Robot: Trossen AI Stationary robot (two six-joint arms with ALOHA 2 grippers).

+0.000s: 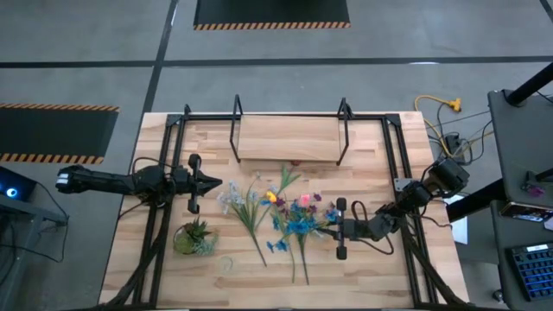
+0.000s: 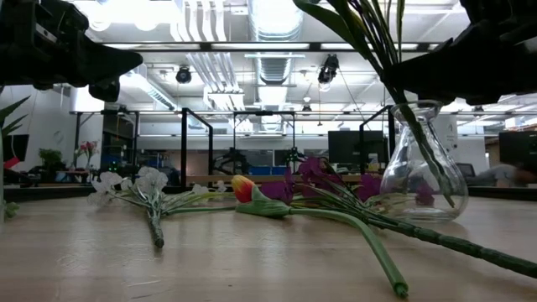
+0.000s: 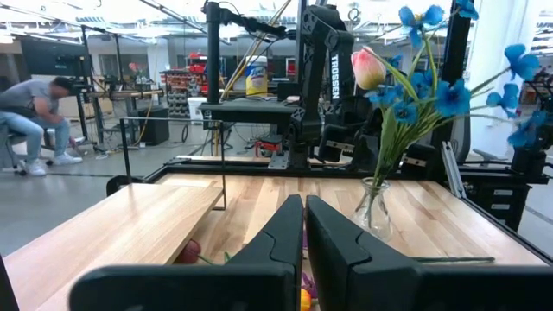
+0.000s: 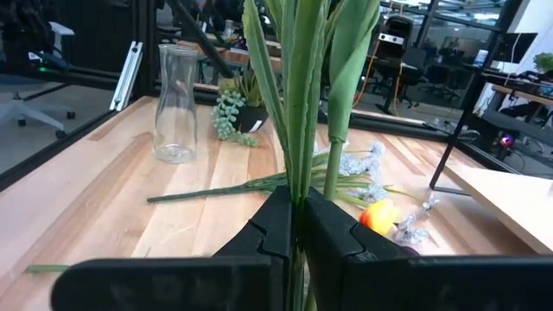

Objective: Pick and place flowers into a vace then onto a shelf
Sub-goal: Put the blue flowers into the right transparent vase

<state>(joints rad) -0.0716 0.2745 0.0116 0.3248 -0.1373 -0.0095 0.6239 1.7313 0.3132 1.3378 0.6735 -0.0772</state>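
The right claw (image 4: 294, 229), clenched on flower stems (image 4: 298, 104) above the vase (image 2: 422, 164), could tip the vase if it drags sideways; the left claw (image 3: 302, 233) waits, clenched empty.

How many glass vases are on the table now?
2. One vase holds flowers by the right gripper; an empty vase stands near the potted plant. Others may be hidden.

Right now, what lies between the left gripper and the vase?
Loose flowers lie flat on the table there, with white, yellow and purple heads; the high view shows it.
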